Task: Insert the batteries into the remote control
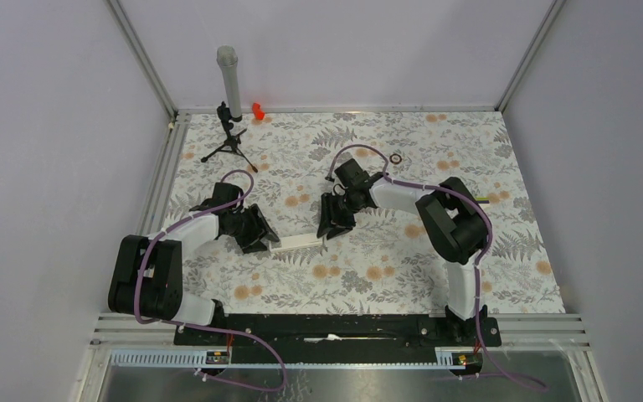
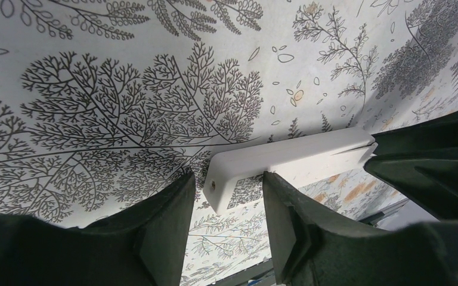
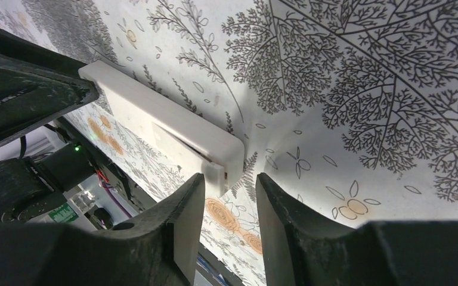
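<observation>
The slim white remote control (image 1: 298,244) lies crosswise.

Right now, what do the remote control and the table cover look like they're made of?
Remote control: likely hard plastic, matte white; crisp moulded edges, a seam line and a small round hole in one end. Table cover: probably printed vinyl or cloth; flat fern pattern, no weave visible, so it stays open.

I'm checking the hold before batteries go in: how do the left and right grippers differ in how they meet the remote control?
The left gripper is at the remote control's end with a small round hole, the right gripper at the end with a seam. The left gripper straddles its end; the right gripper straddles its own too. Both have jaws parted about the remote control's width; whether either presses is unclear.
</observation>
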Controlling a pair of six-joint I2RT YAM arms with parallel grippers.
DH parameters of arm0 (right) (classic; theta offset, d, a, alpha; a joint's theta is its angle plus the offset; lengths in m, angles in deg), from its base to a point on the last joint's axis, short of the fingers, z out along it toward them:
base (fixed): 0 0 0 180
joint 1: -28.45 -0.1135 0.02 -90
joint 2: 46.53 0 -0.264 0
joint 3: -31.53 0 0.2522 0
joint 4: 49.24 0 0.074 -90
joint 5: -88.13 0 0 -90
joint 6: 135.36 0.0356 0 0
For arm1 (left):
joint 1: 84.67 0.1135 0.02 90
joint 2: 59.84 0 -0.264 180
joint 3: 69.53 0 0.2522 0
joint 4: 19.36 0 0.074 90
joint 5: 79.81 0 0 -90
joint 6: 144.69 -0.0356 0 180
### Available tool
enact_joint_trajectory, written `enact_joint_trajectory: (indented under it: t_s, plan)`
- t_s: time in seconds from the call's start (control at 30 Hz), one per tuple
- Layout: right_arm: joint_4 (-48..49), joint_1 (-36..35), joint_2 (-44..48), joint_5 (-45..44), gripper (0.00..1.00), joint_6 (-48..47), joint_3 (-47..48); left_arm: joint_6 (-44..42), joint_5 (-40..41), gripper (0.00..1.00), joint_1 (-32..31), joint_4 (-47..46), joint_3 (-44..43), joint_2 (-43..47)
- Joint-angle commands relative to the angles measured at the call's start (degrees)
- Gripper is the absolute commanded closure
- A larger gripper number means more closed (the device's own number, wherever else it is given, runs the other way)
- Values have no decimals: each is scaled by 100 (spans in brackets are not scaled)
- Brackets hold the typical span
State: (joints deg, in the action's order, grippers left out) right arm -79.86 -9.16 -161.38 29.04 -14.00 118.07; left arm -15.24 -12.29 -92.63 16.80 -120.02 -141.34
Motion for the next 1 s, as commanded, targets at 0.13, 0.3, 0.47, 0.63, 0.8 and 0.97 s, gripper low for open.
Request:
enact_joint_trajectory:
  t_s: [0.13, 0.3, 0.47, 0.63, 0.8, 0.97]
  plan:
    - [190, -113, -187, -151, 61, -133, -92, -144, 200, 47, 23, -43, -23, -34]
    - [210, -113, -120, -317, 74, -235, -206, -147, 209, 47, 16, -49, -12, -52]
    - [215, -115, -44, -413, 85, -408, -326, -147, 221, 47, 18, -51, -2, -44]
    - [235, -114, -21, -405, 85, -419, -377, -138, 189, 48, 17, -83, 21, -56]
    - [473, -168, -53, -278, 83, -139, -430, -60, -18, 52, 22, -255, 88, -91]
    - [563, -402, -177, -449, 82, 104, -465, 43, -239, 58, 14, -459, 224, -202]
